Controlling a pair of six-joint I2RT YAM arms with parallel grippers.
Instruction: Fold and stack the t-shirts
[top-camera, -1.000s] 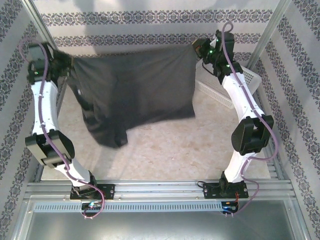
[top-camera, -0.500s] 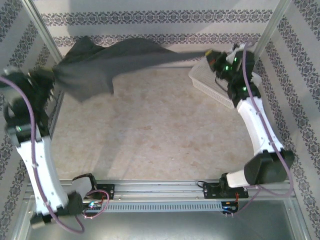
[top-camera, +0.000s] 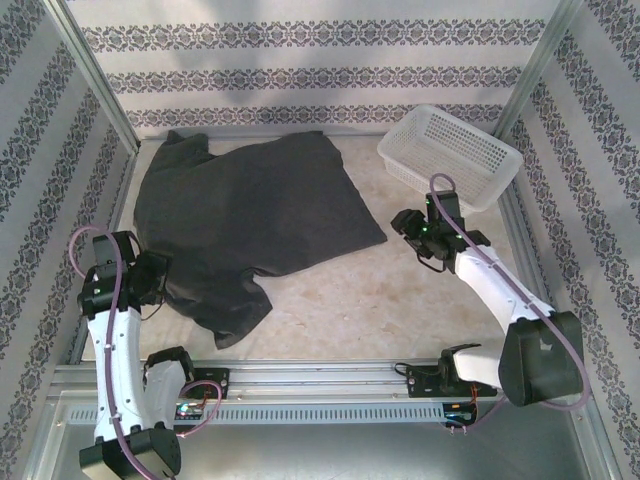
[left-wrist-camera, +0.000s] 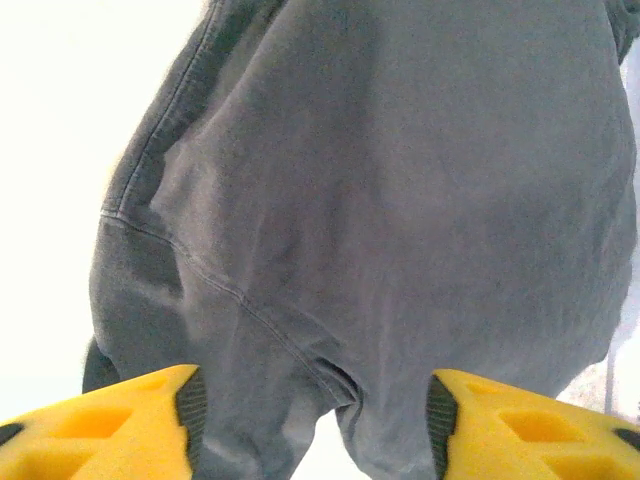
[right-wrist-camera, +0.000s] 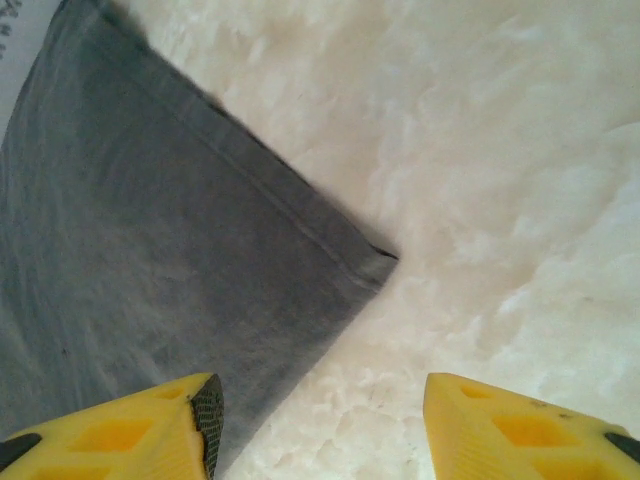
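Since the earlier frames the shirt (top-camera: 255, 215) has left the two raised arms that stretched it in the air and now lies spread on the table (top-camera: 420, 300). Both arms have come down low and drawn back.

Near edge: two arm bases stand on one metal rail (top-camera: 320, 375). Between the bases and the shirt runs a strip of bare table, widest at centre and right.

Left side: the left gripper (top-camera: 152, 276) sits low at the shirt's near-left edge, close to the left wall (top-camera: 50, 160). In the left wrist view its yellow fingers (left-wrist-camera: 110, 415) stand wide apart, with cloth lying beneath and between them and nothing pinched.

Right of centre: the right gripper (top-camera: 405, 222) hangs just beside the shirt's right corner. In the right wrist view its fingers (right-wrist-camera: 120, 425) are spread wide over bare table, with the hemmed corner ahead of them and untouched.

Middle: one shirt, dark grey, covers the left and centre of the table. A rumpled lobe of it reaches toward the near edge, left of centre, and its far-left part lies close to the far wall's foot.

Far right: one white basket (top-camera: 450, 155) sits askew in the corner, apart from the shirt. It stands beyond the right gripper and narrows the room there. Patterned walls close three sides.
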